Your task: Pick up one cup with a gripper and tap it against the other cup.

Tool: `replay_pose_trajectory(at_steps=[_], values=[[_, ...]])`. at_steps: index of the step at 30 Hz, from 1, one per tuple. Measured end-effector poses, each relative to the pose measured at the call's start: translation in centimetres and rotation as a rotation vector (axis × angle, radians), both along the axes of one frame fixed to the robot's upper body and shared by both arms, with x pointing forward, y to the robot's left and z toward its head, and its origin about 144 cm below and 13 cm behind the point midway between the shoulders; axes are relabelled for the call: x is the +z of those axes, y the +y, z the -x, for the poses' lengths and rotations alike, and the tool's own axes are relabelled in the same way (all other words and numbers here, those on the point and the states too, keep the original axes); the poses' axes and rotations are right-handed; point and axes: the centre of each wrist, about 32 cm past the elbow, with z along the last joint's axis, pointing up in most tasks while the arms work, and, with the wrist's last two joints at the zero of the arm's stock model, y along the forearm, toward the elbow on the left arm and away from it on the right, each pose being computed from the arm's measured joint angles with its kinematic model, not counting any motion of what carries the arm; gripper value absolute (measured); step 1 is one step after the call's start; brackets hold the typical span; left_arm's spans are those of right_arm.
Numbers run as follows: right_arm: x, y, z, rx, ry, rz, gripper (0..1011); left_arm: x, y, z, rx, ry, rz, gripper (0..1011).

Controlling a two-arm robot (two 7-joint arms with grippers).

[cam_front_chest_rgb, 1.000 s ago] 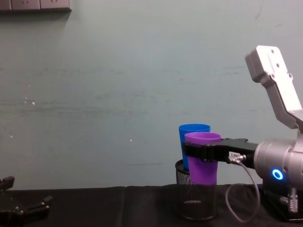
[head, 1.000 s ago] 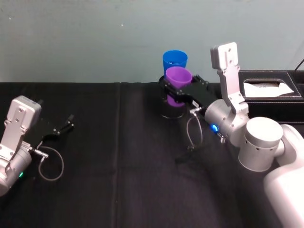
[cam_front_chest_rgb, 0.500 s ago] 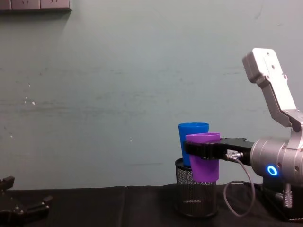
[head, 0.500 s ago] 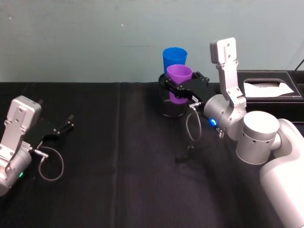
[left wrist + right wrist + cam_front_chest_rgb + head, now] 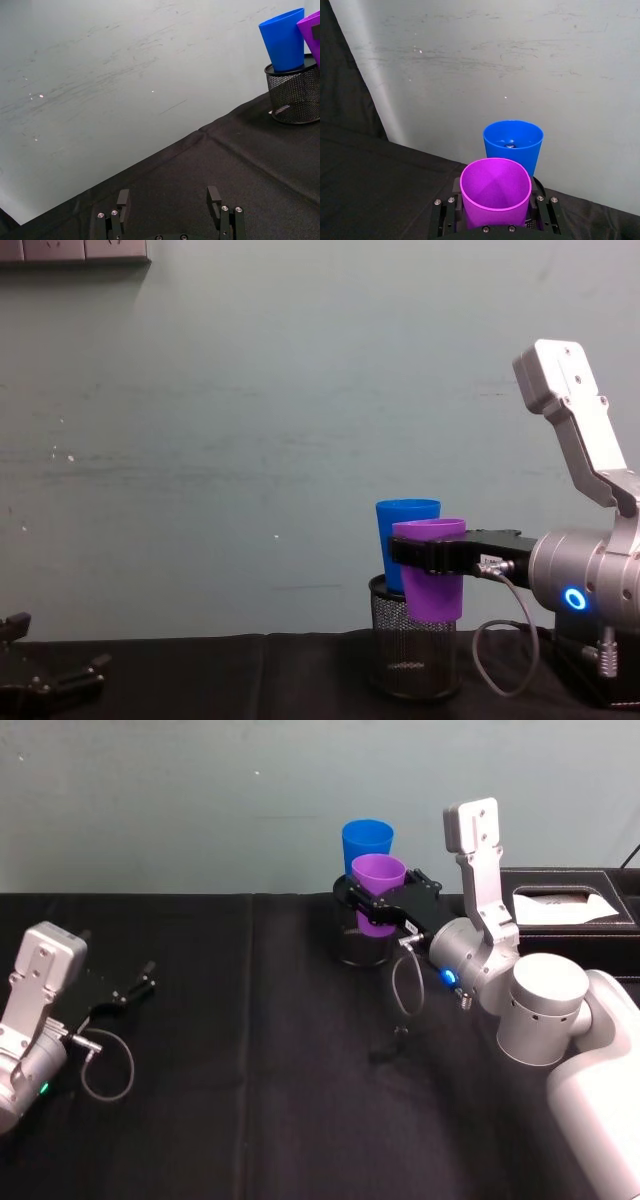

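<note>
Shift of the purple cup (image 5: 378,872) toward the far edge of the counter (image 5: 250,1070) over the last second, most of it in the first half, barely any since. Now carried clear of the counter, upright, directly in front of the blue cup (image 5: 367,842), rim a little lower than the blue rim. Gripped around the upper wall by the right end effector (image 5: 428,554), jaws closed on either side of it. Seen from the right wrist view, purple rim very close to the blue wall; touching or just apart, cannot tell.

Judged from that: approach all but spent, tap either being made or one small nudge toward the far edge away. Worth care: blue cup seated in the black mesh pen holder (image 5: 415,665), near the far edge right of centre, standing tall there and likely to rock under a hard knock.

Left end effector (image 5: 168,200) parked low near the left edge of the counter, fingers spread well apart, holding nothing.

Count: two cups, one purple and one blue; one mesh pen holder; two end effectors; one black tissue box (image 5: 570,905) at the far right corner.
</note>
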Motion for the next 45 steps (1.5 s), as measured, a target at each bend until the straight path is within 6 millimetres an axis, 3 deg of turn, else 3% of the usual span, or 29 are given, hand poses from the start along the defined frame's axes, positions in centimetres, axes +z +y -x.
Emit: replay_pose_trajectory(at_steps=[45], values=[[-0.02, 0.01, 0.00, 0.000, 0.002, 0.001, 722, 0.00, 0.00, 0.00, 0.000, 0.000, 0.000, 1000]])
